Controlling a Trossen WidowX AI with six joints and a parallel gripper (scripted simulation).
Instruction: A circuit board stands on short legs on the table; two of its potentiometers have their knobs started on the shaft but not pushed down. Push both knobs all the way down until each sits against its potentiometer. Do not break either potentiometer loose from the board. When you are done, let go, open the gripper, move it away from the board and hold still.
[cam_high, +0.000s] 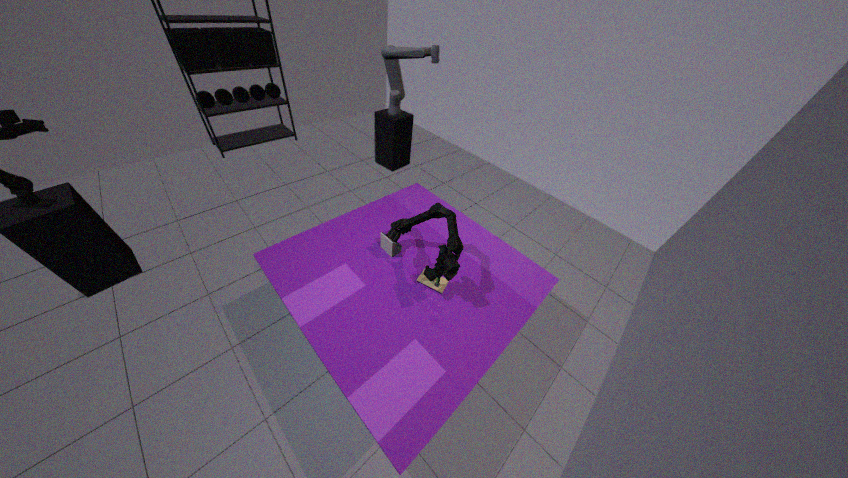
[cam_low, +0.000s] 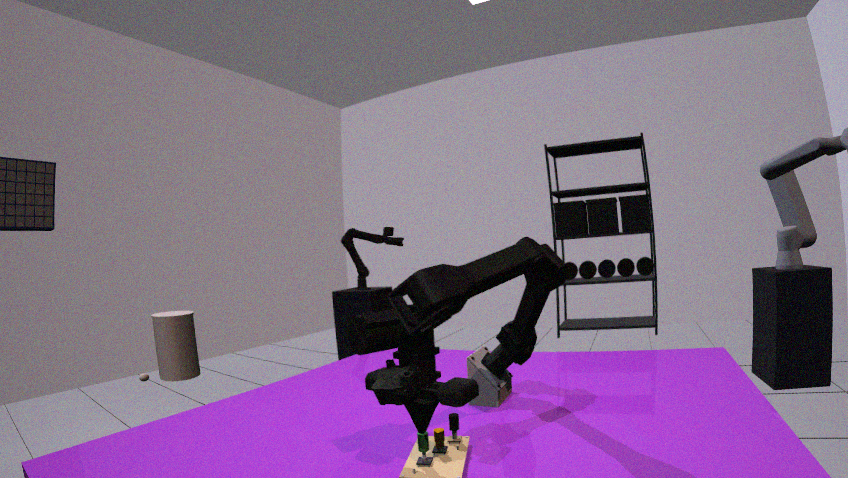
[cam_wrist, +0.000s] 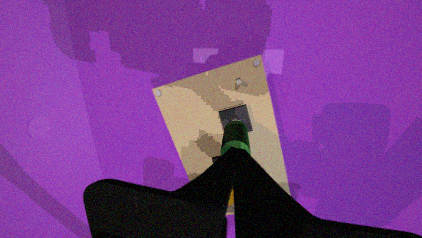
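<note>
The board (cam_high: 425, 283) (cam_low: 445, 467) (cam_wrist: 172, 112) stands on the purple table. My gripper (cam_low: 421, 432) (cam_wrist: 236, 155) is shut, its tips pointing down at the top of the green knob (cam_low: 422, 442) (cam_wrist: 235, 134) and seemingly touching it. In the exterior view a short length of shaft shows between the green knob and its potentiometer (cam_low: 424, 460) (cam_wrist: 243, 114). The yellow knob (cam_low: 438, 438) (cam_wrist: 231, 200) sits low, close to its potentiometer (cam_low: 439, 450). The black knob (cam_low: 453, 422) stands higher, with shaft showing below it. In the wrist view the fingers hide most of the yellow knob.
The yellow and black knobs stand close beside the fingers. A small upright pin (cam_wrist: 238, 81) is near the board's far end in the wrist view. The arm's base (cam_high: 388, 244) (cam_low: 486, 382) stands on the purple table top (cam_high: 380, 320) (cam_low: 296, 433) behind the board.
</note>
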